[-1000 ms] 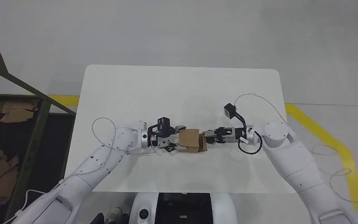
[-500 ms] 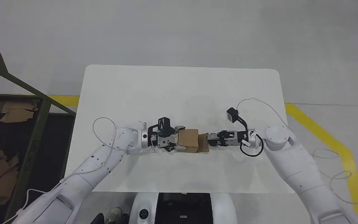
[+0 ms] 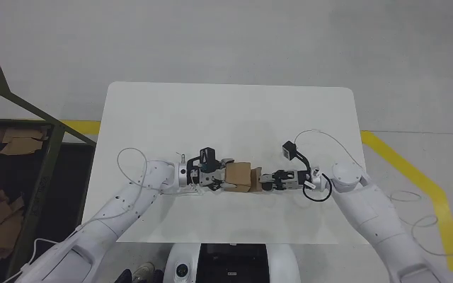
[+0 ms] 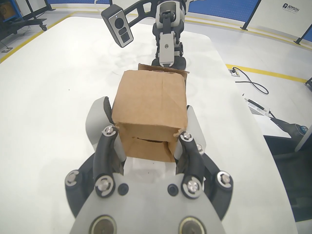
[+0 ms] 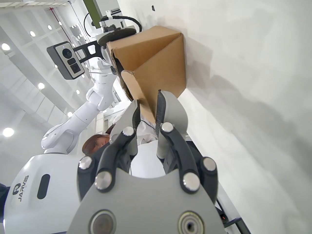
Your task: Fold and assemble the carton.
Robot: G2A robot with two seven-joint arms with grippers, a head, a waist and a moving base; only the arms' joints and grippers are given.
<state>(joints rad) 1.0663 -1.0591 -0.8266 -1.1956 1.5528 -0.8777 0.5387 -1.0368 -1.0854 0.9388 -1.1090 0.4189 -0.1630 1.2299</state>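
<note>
Right claw (image 3: 259,181) nearer the robot than before; one carton (image 3: 239,177) tight in left claw (image 3: 221,178).

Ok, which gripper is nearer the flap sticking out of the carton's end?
Right. The right gripper is part open at the flap; the left gripper clamps the carton at its opposite end, a finger on each side.

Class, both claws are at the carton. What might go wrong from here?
1. If the right claw pinches one flap near its edge, a hard pull may tear or crease it.
2. The left claw squeezes the carton across its thin sides, which may buckle or let it slip.
</note>
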